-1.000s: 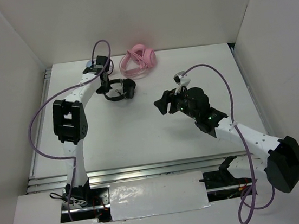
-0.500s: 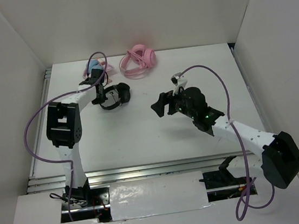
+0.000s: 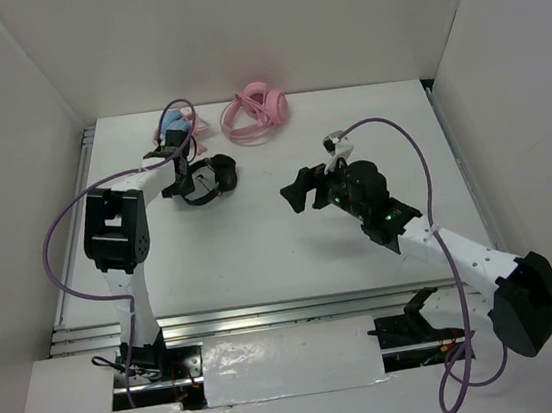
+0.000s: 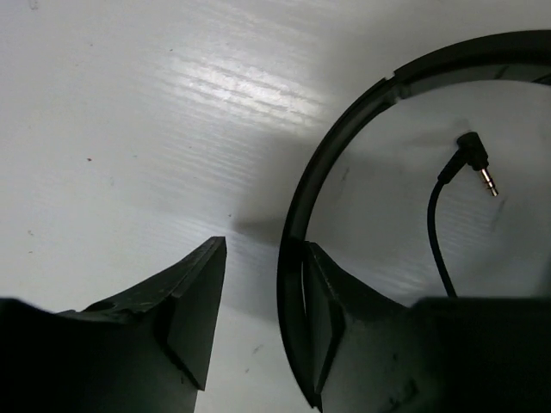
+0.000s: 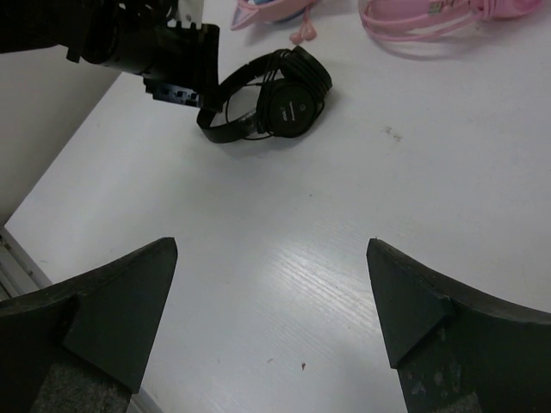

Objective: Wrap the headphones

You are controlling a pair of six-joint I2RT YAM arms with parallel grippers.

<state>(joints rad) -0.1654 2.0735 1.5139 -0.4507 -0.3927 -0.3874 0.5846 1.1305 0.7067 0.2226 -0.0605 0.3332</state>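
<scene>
Left wrist: left gripper (image 4: 263, 258) parted, headband (image 4: 344, 112) in the gap, unpinched
Right wrist: right gripper (image 5: 271, 254) spread wide, empty — well apart from headphones (image 5: 275, 103)
Place: headphones on table (image 3: 292, 255), far left
Progress: cable (image 4: 433, 232) seemingly gathered, plug (image 4: 476, 159) loose — likely near done

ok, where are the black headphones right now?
Top view: black headphones lie far-left on the table, at the left gripper, just near-left of the all-pink headphones.

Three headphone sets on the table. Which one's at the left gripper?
The small black headphones, headband between the open jaws of the left gripper. The all-pink headphones and the pink-and-blue headphones lie farther back.
</scene>
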